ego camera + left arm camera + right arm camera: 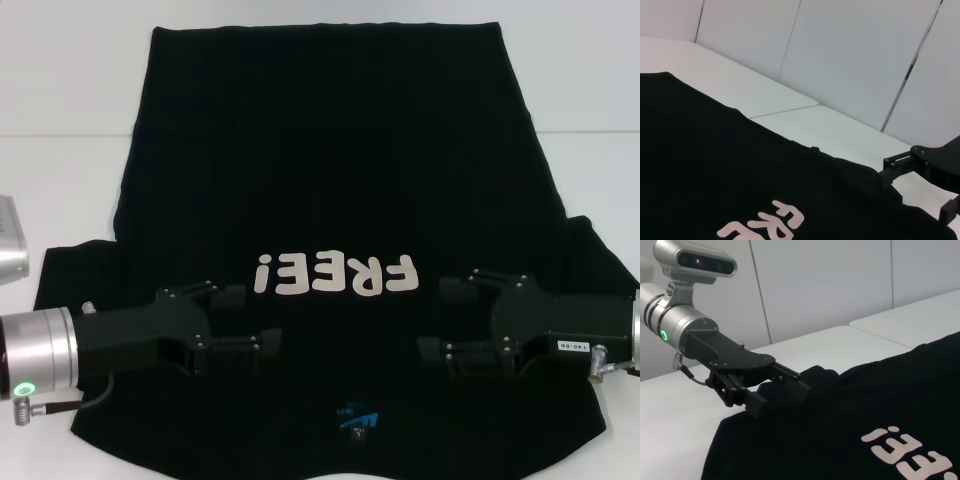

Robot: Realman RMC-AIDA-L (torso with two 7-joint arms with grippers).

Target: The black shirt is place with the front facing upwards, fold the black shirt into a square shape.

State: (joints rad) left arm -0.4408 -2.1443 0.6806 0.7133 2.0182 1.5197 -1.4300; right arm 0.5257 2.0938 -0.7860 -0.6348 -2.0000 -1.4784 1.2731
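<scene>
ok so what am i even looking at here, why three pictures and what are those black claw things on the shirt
It is a two-armed robot seen by three cameras at one moment: one on its head looking down, one on each wrist. A black shirt lies spread on a white table, its "FREE!" print facing up. The claws are grippers. The left gripper and the right gripper sit over the shirt's near part, at either side of the print, with open fingers. Neither holds anything. Each wrist picture shows the other arm's gripper across the shirt.
</scene>
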